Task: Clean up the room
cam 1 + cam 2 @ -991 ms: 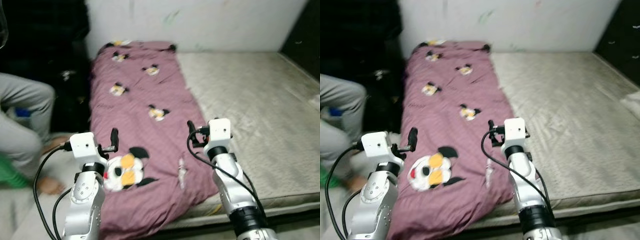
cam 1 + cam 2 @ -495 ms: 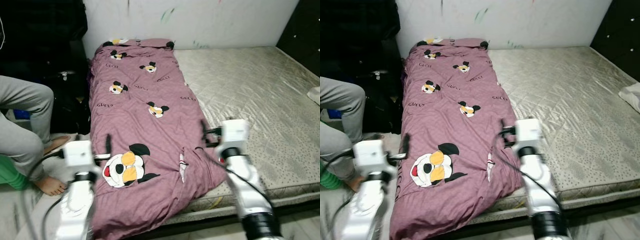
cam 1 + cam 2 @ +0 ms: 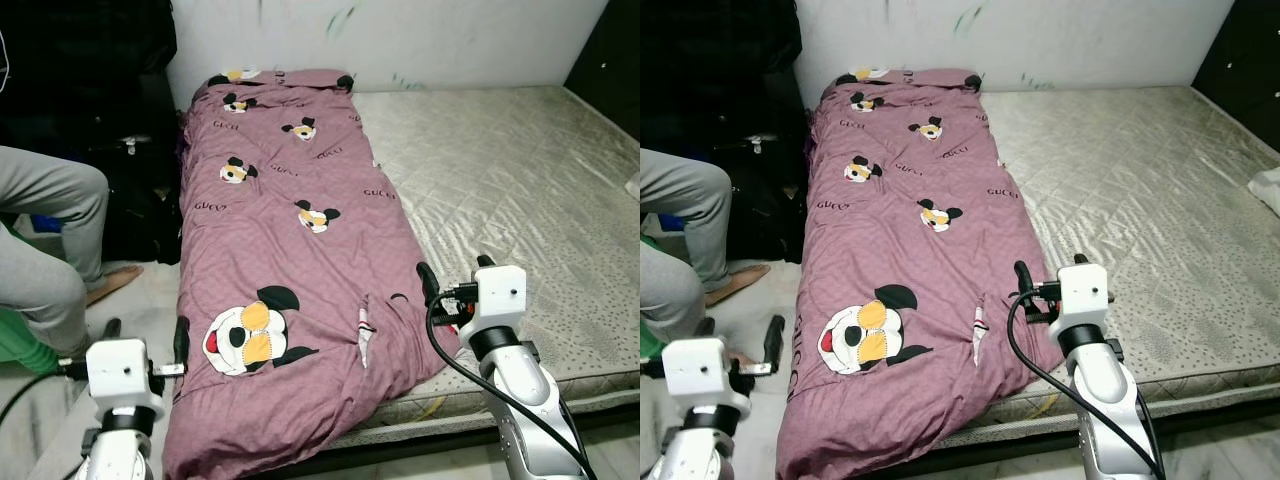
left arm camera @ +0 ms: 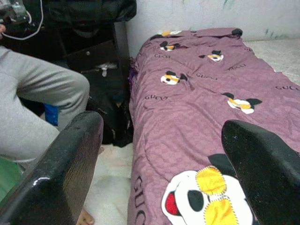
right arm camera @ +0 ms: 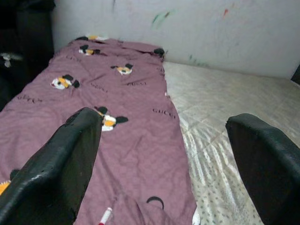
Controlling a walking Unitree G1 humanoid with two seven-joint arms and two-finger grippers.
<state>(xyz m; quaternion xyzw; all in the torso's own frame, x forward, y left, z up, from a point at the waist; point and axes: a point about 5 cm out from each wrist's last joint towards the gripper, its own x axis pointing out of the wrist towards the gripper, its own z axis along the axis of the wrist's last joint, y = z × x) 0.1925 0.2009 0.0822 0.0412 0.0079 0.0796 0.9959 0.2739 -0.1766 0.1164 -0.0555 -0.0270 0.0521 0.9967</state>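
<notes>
Left hand (image 3: 180, 345) hangs low off the bed's near corner, fingers spread wide, holding nothing. Right hand (image 3: 1048, 280) hovers over the quilt's near edge, likewise spread wide and empty. Purple cartoon quilt (image 3: 290, 260) lies ahead of both hands, along one side of the mattress (image 3: 520, 190), near end sagging off. Judged step: approach, before grasping. Next: each hand must pinch a near corner. No containers observed.

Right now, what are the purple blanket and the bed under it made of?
The purple blanket looks like soft, matte woven cloth: it wrinkles and droops over the bed's edge. The mattress seems covered in shiny quilted fabric, beige with a stitched diamond pattern, probably satin-like polyester.
</notes>
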